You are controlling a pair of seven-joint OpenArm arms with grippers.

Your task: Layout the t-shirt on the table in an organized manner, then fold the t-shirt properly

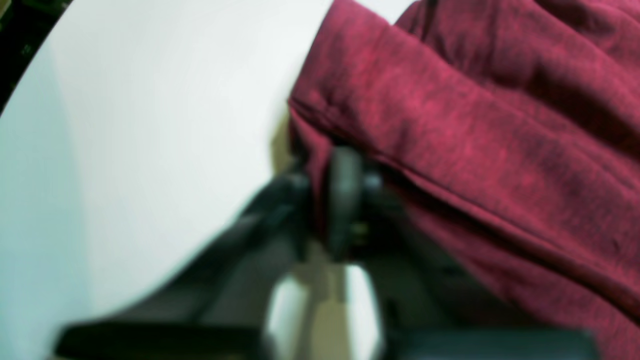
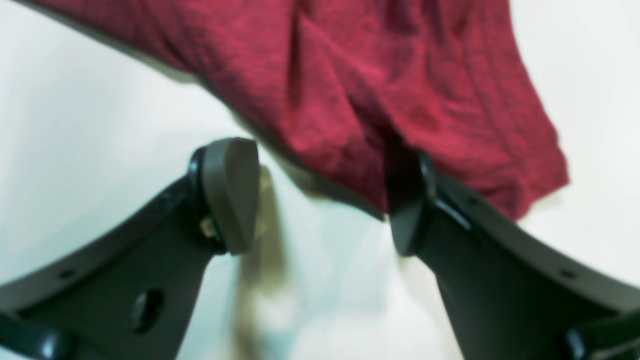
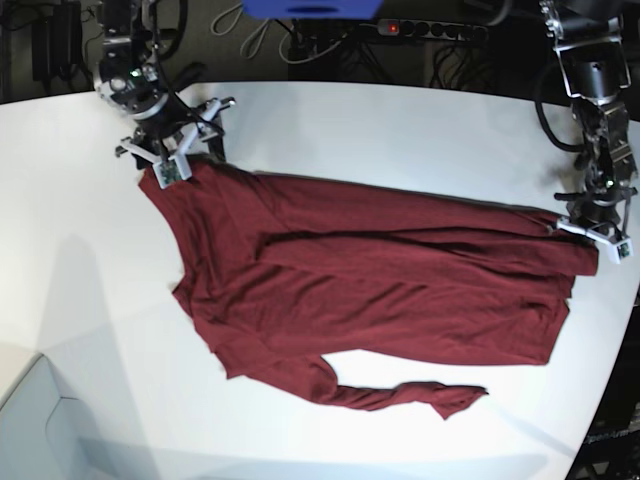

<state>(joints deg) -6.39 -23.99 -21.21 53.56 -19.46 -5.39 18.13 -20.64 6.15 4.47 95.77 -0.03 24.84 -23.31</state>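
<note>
The dark maroon t-shirt (image 3: 380, 270) lies spread and wrinkled across the white table (image 3: 400, 130), one sleeve trailing toward the front. At its right end my left gripper (image 3: 590, 228) is shut on the cloth's edge; in the left wrist view the fingers (image 1: 345, 200) pinch a fold of the t-shirt (image 1: 475, 125) over the table (image 1: 150, 125). At the shirt's far-left corner my right gripper (image 3: 172, 162) stands open. The right wrist view shows my right gripper (image 2: 320, 205) with jaws wide apart, the t-shirt (image 2: 375, 75) draped over the right finger (image 2: 410, 210).
Cables and a power strip (image 3: 430, 30) run behind the table's far edge. A blue object (image 3: 310, 8) sits at the top of the base view. The table's curved edge (image 3: 610, 380) runs close to the shirt's right end.
</note>
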